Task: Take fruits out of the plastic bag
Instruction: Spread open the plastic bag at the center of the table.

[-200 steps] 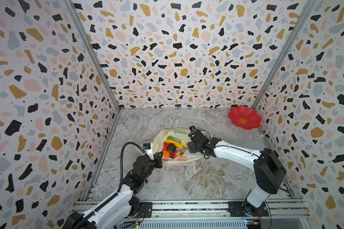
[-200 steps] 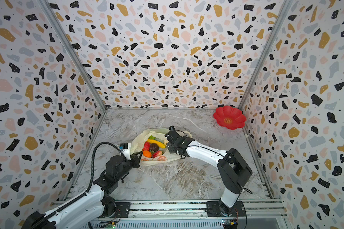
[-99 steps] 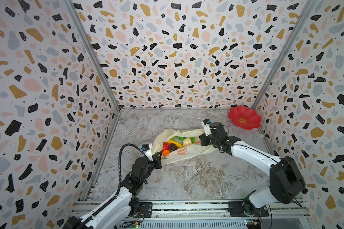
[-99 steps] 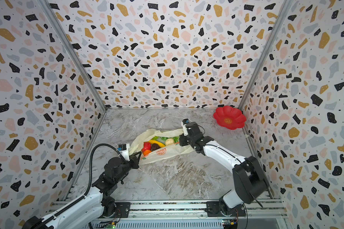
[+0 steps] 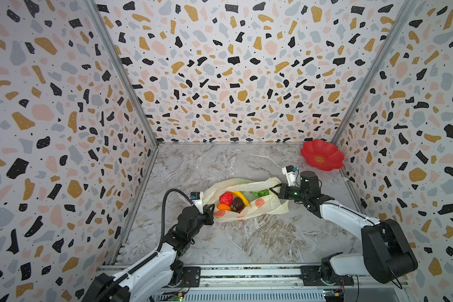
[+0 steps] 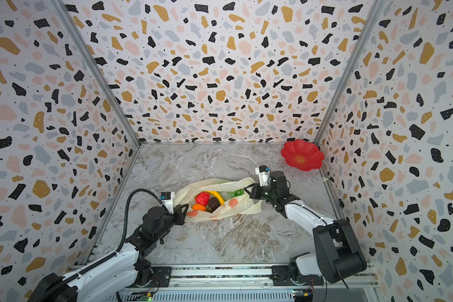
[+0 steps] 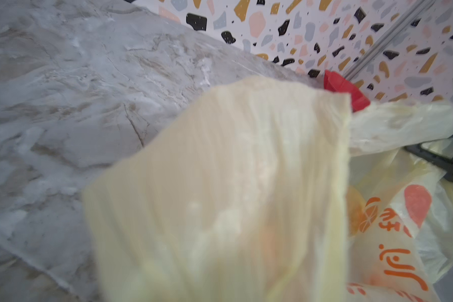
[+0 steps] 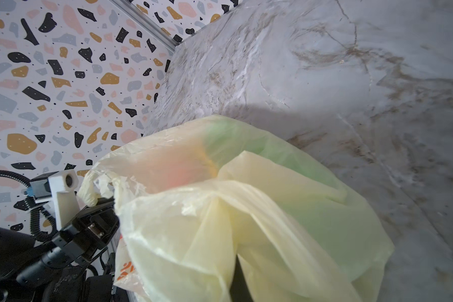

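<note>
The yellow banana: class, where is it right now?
In both top views the banana lies inside the plastic bag at mid-table, between the bumpy red fruit and the green grapes, just behind the dark brown fruit.

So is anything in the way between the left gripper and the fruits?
Yes, the plastic bag itself: its film hangs right before the left gripper in the left wrist view. From above, the orange and bumpy red fruit lie bare in the bag's open mouth.
</note>
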